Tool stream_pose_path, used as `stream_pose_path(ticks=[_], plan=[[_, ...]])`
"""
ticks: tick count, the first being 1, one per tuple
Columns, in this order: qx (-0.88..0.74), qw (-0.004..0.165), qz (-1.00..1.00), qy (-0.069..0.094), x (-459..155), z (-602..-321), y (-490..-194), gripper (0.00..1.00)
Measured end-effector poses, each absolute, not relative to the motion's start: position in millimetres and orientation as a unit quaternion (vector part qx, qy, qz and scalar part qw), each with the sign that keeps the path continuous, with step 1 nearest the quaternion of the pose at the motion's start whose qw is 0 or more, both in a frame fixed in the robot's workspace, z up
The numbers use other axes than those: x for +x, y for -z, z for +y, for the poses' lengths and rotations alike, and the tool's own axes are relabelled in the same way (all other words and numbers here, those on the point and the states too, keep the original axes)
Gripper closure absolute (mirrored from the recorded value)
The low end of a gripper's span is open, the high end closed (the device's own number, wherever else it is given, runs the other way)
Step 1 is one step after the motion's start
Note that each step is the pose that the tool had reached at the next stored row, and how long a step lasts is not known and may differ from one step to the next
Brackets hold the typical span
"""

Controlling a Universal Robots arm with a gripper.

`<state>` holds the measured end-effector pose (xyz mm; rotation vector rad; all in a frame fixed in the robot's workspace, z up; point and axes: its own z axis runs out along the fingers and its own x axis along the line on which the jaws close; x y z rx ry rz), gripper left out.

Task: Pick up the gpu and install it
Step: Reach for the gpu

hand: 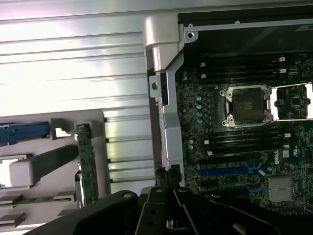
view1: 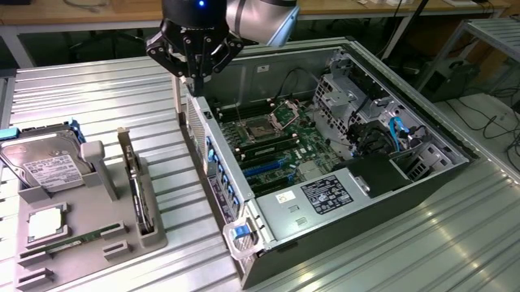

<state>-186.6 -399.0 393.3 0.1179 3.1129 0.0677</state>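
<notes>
Off the open computer case [view1: 268, 73], on the exterior view's left of it, a grey holder [view1: 158, 240] carries a hard drive [view1: 45, 164]. On the holder's side nearer the case the gpu [view1: 138, 188] stands on edge in a slot, its long axis roughly parallel to the case's side wall (the bracket end, I think, is the far one, though that's hard to make out). The gripper [view1: 197, 76] hangs over that same wall at the case's far corner, fingers pinched together on nothing. From the gripper, the card lies outward from the case and nearer the camera.
</notes>
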Motion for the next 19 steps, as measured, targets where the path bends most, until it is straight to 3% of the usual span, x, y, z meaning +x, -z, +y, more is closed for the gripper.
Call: stream_pose_path(ticks=[19], plan=[[0.031,0.013,0.999,-0.022,-200,-401,-393,0.89]])
